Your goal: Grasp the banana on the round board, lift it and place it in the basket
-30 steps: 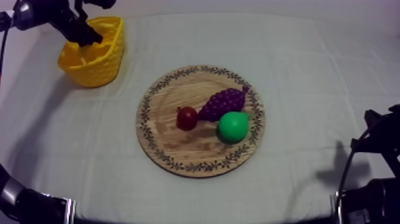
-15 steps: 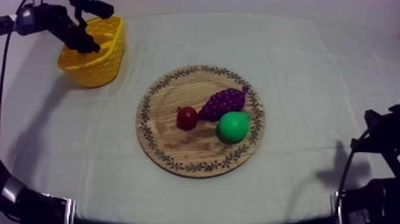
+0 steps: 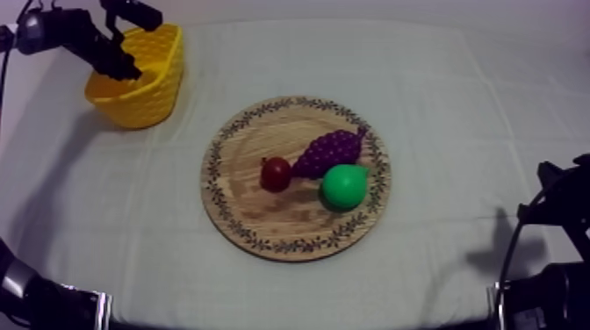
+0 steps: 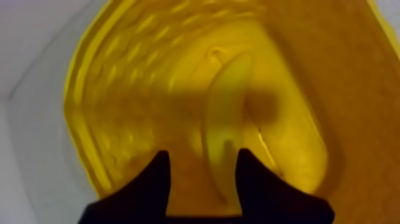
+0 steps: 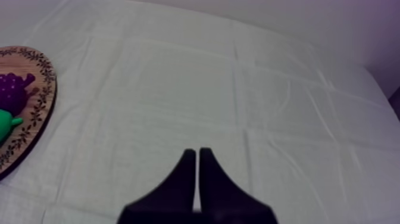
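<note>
You had soft, even light on the counter (image 3: 456, 105), dimmer toward its edges. A grey shadow lay beside the yellow basket (image 3: 151, 101), and a dark band crossed the banana (image 4: 226, 137) inside.

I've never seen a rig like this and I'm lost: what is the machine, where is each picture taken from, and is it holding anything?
It is a robot with two arms, one at each side of a cloth-covered table. Each arm ends in a gripper of two black fingers. One picture looks down on the table from above. The other two are taken from the arms' wrists, so the big black fingers there are that arm's own.

On the table lies a round wooden board carrying a bunch of grapes, a small red fruit and a pear. On the robot's left stands a yellow basket. The left gripper hangs over it, open and holding nothing. The banana lies inside the basket. The right gripper is shut on nothing, over bare cloth.
</note>
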